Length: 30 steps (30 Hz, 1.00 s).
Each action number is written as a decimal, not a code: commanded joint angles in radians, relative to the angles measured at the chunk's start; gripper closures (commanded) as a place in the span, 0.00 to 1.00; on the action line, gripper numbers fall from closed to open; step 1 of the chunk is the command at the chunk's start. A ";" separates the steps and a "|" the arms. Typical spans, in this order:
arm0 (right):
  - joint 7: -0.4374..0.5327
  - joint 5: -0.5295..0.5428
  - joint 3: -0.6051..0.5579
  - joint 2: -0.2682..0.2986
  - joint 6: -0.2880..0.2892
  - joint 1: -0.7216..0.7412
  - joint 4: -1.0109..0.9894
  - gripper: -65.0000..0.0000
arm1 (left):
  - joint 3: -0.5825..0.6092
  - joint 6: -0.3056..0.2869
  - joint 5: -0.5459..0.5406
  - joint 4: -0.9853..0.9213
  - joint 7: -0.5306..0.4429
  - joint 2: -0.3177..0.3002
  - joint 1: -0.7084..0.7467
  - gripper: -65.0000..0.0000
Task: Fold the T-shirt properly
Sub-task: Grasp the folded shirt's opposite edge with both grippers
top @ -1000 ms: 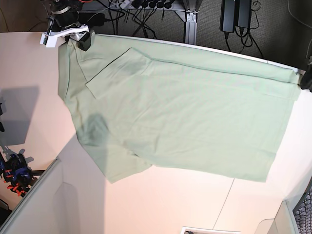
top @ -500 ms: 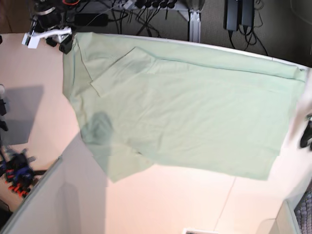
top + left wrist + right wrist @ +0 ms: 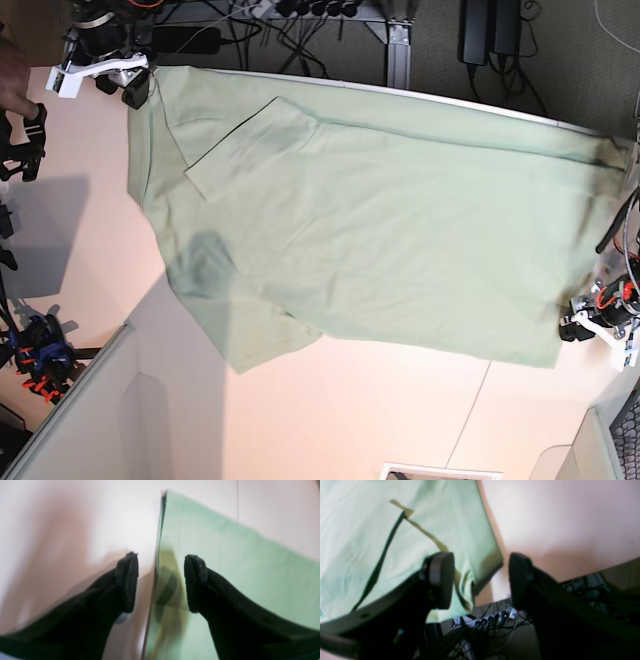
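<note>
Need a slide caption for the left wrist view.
Open left claw straddling the T-shirt edge on the table.

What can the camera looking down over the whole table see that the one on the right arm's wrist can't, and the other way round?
Only the base view shows the whole T-shirt spread flat, its folded-in sleeve, and the left gripper by a hem corner. Only the right wrist view shows, close up, the right gripper open and holding nothing, over the shirt's corner, with a power strip below the table edge. Both show the mint-green shirt on the pale table.
</note>
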 commanded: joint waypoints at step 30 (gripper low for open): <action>0.063 -0.043 -0.002 0.071 0.003 0.301 -0.005 0.46 | -0.002 -0.133 0.065 -0.013 -0.065 0.078 -0.030 1.00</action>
